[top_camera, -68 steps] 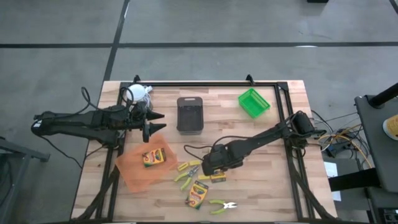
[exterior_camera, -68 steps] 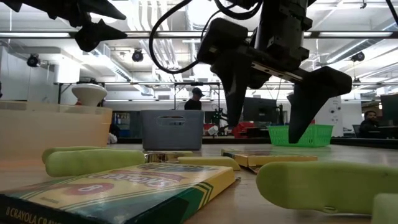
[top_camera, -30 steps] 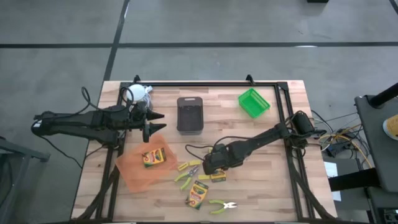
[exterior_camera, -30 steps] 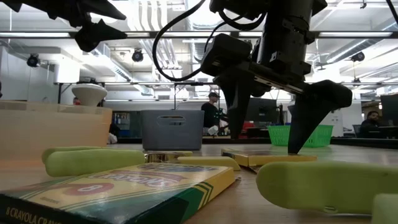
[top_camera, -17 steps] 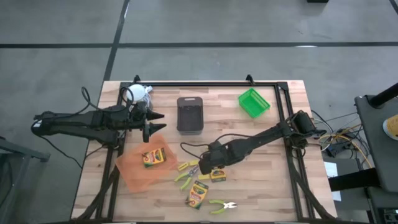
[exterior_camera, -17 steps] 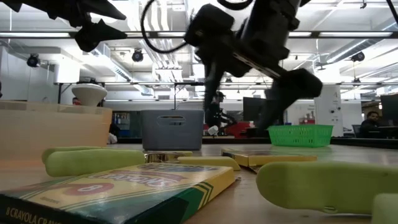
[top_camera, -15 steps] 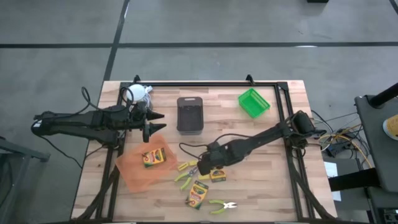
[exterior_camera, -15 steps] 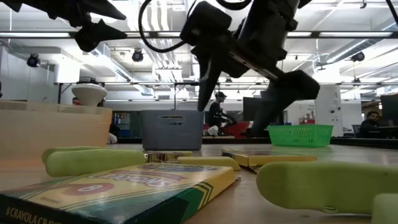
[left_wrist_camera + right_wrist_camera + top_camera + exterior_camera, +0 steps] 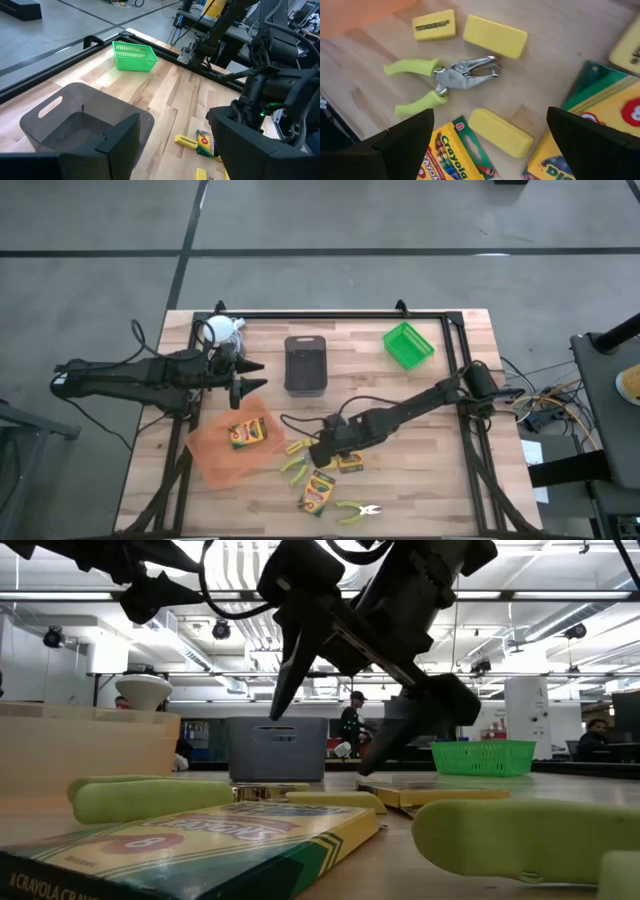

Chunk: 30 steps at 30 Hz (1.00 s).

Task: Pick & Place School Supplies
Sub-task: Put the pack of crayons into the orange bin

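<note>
1. The right gripper (image 9: 318, 452) is hovering wide open and holding nothing, over the supplies near the table's front.
2. Just beneath it a lime-handled punch (image 9: 441, 82) is lying between two yellow blocks (image 9: 495, 35); one of the blocks is between the gripper's fingers.
3. The left gripper (image 9: 245, 378) is waiting partly open and empty above the orange tray (image 9: 215, 455).

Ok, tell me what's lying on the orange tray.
One crayon box lies flat on the orange tray, near its middle. The left gripper overhangs the tray's far edge, so anything under it stays hidden.
</note>
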Motion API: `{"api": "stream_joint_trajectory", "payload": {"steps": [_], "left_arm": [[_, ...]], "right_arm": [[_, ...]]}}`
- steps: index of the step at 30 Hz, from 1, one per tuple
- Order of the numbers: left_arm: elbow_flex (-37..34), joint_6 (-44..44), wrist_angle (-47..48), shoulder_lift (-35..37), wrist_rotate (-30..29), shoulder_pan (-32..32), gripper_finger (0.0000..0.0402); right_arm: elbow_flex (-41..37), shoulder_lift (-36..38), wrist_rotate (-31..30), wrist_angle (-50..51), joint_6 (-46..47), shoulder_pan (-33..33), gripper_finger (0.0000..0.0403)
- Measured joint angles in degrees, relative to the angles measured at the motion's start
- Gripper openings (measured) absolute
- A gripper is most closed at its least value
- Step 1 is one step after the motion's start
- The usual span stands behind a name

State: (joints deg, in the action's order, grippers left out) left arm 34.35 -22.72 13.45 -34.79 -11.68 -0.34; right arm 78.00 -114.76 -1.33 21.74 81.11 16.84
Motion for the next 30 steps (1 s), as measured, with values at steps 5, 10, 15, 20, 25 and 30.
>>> {"api": "stream_joint_trajectory", "payload": {"steps": [5,10,15,20,25,30], "left_arm": [[0.0,0.0,0.0,0.0,0.0,0.0,0.0250],[0.0,0.0,0.0,0.0,0.0,0.0,0.0250],[0.0,0.0,0.0,0.0,0.0,0.0,0.0250],[0.0,0.0,-0.1,0.0,0.0,0.0,0.0250],[0.0,0.0,-0.1,0.0,0.0,0.0,0.0250],[0.0,0.0,-0.1,0.0,0.0,0.0,0.0250]], "right_arm": [[0.0,-0.7,0.1,-0.1,-0.3,0.0,0.0384],[-0.1,-0.8,0.4,1.5,-0.2,0.0,0.0384],[0.1,-0.8,2.5,4.9,1.2,0.0,0.0384],[0.1,-0.6,3.2,6.7,0.9,0.0,0.0384],[0.1,1.2,3.5,14.1,1.0,0.0,0.0384],[0.3,3.7,3.3,21.5,1.5,0.2,0.0384]]}}
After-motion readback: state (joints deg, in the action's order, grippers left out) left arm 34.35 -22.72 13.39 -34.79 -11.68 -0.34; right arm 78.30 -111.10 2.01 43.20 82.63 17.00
